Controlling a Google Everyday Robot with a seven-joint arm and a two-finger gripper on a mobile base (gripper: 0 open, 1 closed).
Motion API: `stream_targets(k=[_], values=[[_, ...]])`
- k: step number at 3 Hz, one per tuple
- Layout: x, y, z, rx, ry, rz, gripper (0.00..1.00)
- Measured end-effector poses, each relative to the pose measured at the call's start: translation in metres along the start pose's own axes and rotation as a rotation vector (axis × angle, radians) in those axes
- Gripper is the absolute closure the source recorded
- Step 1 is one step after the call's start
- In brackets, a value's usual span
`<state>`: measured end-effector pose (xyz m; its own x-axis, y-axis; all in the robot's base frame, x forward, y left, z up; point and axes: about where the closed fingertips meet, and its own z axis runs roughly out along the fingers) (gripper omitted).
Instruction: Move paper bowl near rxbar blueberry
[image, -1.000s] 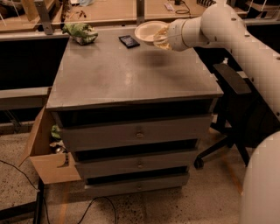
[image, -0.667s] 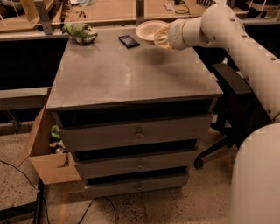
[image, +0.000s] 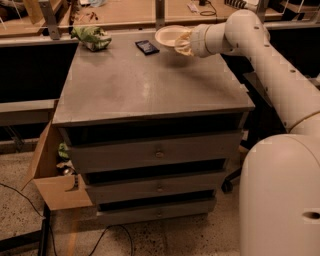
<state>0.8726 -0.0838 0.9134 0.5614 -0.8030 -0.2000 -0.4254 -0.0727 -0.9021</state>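
Grey table (image: 150, 85) with drawers, desks behind. Hand (image: 183, 43) over far right corner, clenched on paper bowl (image: 168, 35) rim. Rxbar blueberry (image: 147, 47) just left of hand. Likely placing step: lower bowl beside bar, release.

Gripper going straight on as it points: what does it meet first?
The gripper, above the cabinet at far right, holds the paper bowl; leftward it likely meets the rxbar blueberry first, depth unclear.
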Motion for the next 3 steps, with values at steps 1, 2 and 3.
stream_targets(k=[1, 2, 3], values=[[0.010, 0.007, 0.015, -0.012, -0.002, 0.022, 0.58], [0.016, 0.009, 0.025, -0.017, -0.008, 0.033, 0.35], [0.017, 0.010, 0.035, -0.021, -0.013, 0.033, 0.11]])
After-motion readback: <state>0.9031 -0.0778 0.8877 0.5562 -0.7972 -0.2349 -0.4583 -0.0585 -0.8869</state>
